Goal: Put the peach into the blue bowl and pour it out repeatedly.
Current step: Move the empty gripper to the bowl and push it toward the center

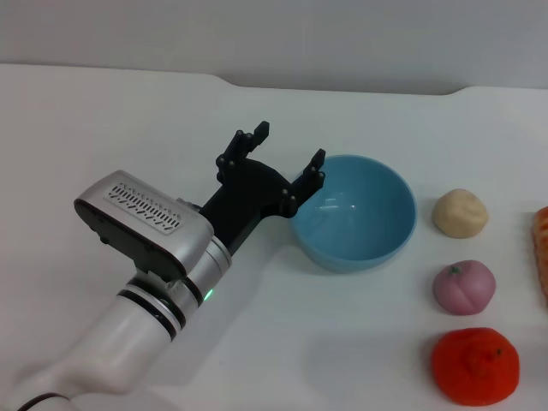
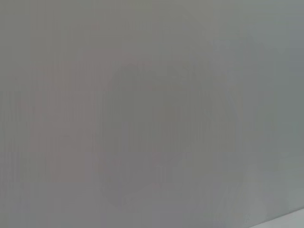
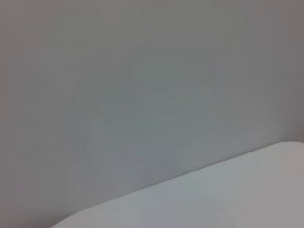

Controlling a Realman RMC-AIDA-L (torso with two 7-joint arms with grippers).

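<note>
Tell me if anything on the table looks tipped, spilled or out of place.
Nothing stands out. The blue bowl sits upright and empty, the left gripper open beside its rim. The peach lies on the table, apart from the bowl.

Open table [image 1: 128, 120] left of blue bowl [image 1: 360, 214]

Light blue bowl [image 1: 355, 214]; pink-mauve peach [image 1: 464, 287]; beige ball [image 1: 461, 212]; orange-red fruit [image 1: 475, 366].

White table [image 1: 103, 120], blue bowl [image 1: 360, 231], beige lumpy ball [image 1: 460, 212], peach [image 1: 464, 287], orange-red fruit [image 1: 474, 366] resting on it
</note>
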